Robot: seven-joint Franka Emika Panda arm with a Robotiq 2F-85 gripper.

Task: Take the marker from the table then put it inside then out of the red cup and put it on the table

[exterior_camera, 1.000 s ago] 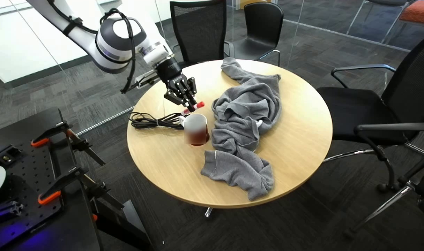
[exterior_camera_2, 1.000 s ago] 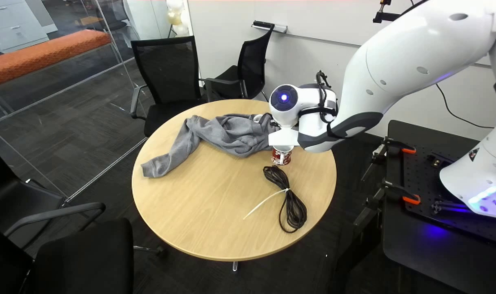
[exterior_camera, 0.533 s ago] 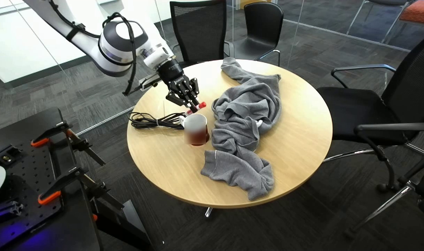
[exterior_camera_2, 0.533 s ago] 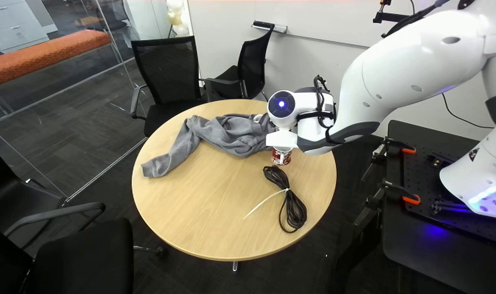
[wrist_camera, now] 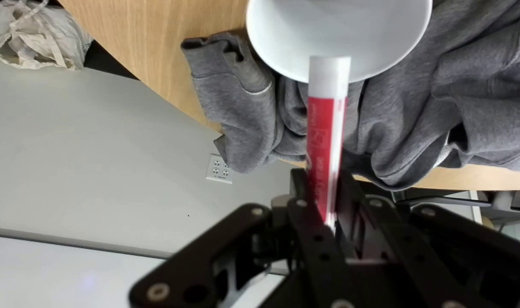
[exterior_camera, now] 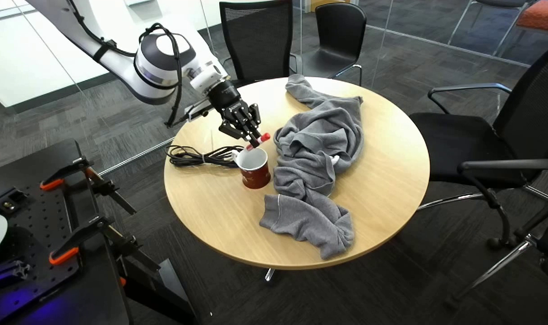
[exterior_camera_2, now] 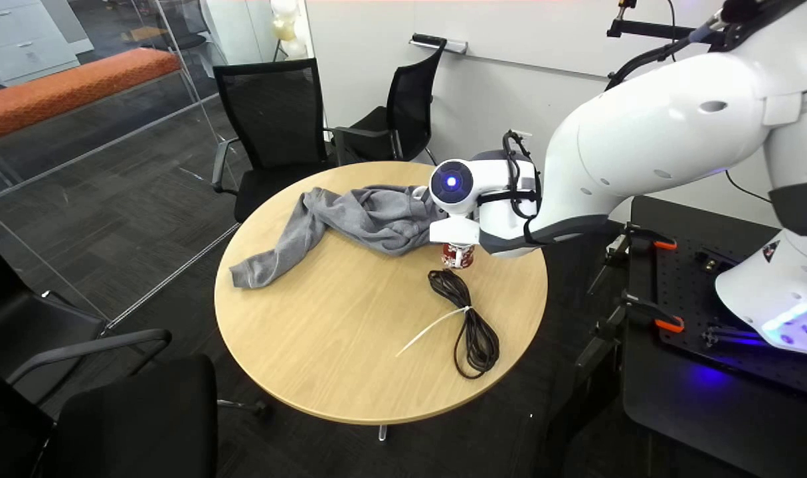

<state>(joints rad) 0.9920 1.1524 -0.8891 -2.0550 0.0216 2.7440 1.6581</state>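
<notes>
The round counter (exterior_camera: 382, 189) has a light wood top. A black office chair (exterior_camera: 458, 140) stands beside it. A grey sweatshirt (exterior_camera: 321, 135) lies crumpled across the top, sleeves extended. The black cable (exterior_camera_2: 456, 291) rests coiled near the counter edge. The tool (wrist_camera: 322, 188) is positioned above the counter, inclined downward. The red mug (exterior_camera: 255, 176), white inside, stands upright on the counter between the cable and the sweatshirt, handle toward the cable. The marker (wrist_camera: 325, 128), red and white, is pinched between the jaws of the tool, raised off the counter and tilted. In the wrist view its white end overlaps the mug rim; contact cannot be determined.
</notes>
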